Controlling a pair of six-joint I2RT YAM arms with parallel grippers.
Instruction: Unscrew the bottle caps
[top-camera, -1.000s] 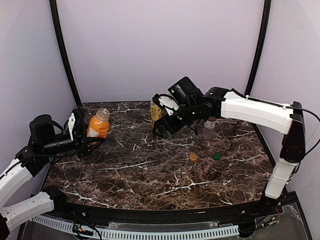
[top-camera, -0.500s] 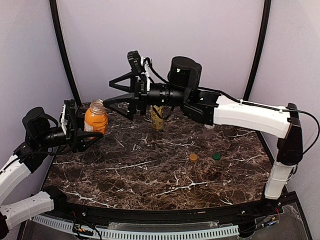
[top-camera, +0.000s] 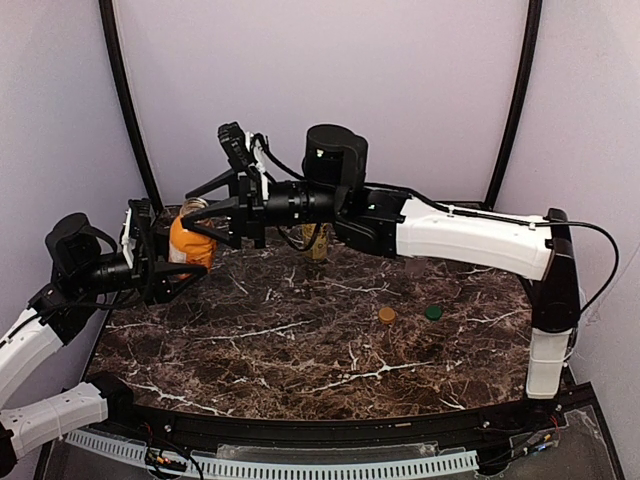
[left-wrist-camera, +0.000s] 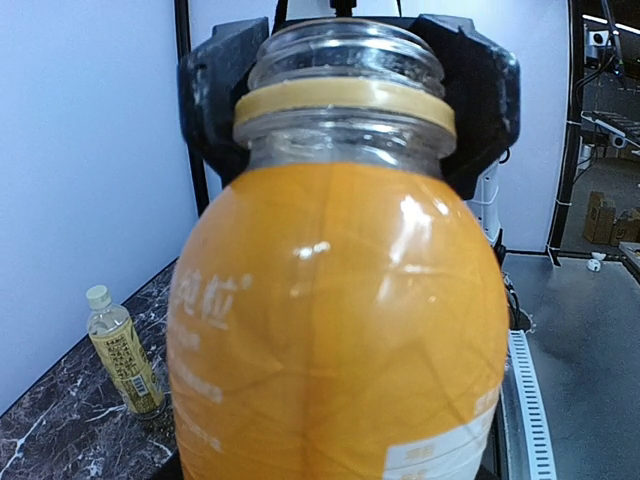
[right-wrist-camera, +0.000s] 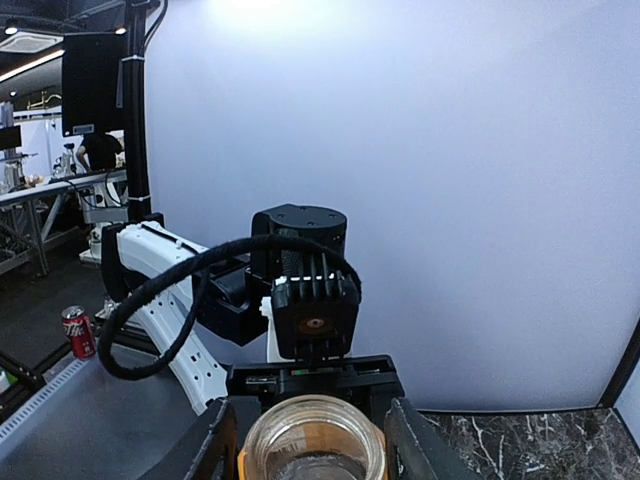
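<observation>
My left gripper (top-camera: 183, 260) is shut on the belly of the bumpy orange bottle (top-camera: 188, 245), held above the table's left side. The bottle fills the left wrist view (left-wrist-camera: 340, 330); its clear mouth (right-wrist-camera: 314, 448) is open, with no cap on it. My right gripper (top-camera: 203, 213) reaches across from the right. Its black fingers (left-wrist-camera: 215, 100) are on both sides of the bottle's neck ring, but it is still closing on the neck. An orange cap (top-camera: 386, 315) and a green cap (top-camera: 433, 312) lie loose on the marble. The yellow-labelled bottle (left-wrist-camera: 120, 355) stands capped at the back, partly behind the right arm (top-camera: 318, 240).
The dark marble table (top-camera: 300, 350) is walled by pale panels at the back and sides. The right arm (top-camera: 460, 235) stretches high over the back half of the table. A black rail (top-camera: 300, 430) runs along the near edge.
The right arm swung from the yellow-labelled bottle across to the left, and its jaws began to close round the orange bottle's neck. The left gripper lifted the bottle slightly, then held still.
</observation>
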